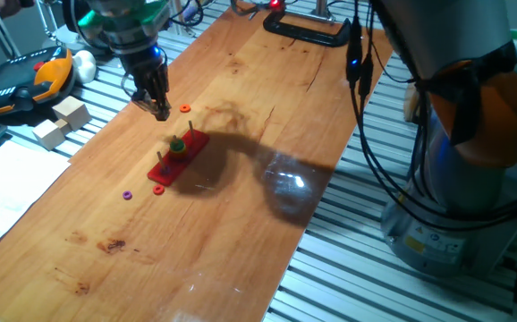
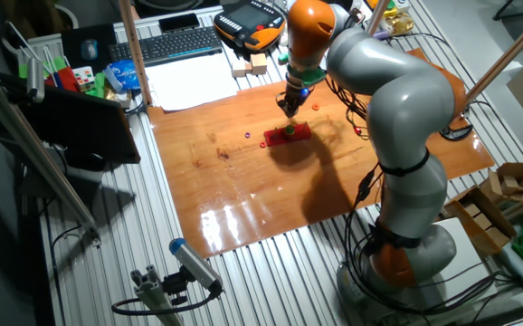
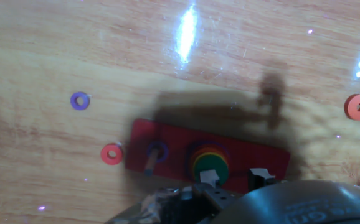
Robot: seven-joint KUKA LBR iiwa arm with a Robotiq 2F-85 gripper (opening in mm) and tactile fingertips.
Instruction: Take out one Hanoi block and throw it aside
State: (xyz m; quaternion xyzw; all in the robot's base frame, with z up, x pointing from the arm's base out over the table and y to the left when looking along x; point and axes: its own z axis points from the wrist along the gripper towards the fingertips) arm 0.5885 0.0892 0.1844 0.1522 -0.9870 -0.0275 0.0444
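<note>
The long red base [image 1: 183,161] lies mid-board with a stack of coloured rings [image 1: 178,146] on its middle peg; it also shows in the hand view [image 3: 167,144] with the stack [image 3: 208,163]. One orange-red Hanoi block [image 1: 185,108] lies flat on the wood beyond the base, at the right edge of the hand view [image 3: 359,106]. Another orange-red ring [image 1: 158,190] [image 3: 111,154] lies at the base's near end. My gripper [image 1: 161,111] hangs above the board just left of the far block, fingertips close together, nothing seen in them. It also shows in the other fixed view [image 2: 288,108].
A tiny purple ring [image 1: 128,194] [image 3: 80,100] lies left of the base. A black clamp [image 1: 305,30] sits at the board's far end. Wooden blocks [image 1: 62,121] and an orange-black pendant [image 1: 28,80] lie left of the board. The arm's base [image 1: 460,206] stands on the right.
</note>
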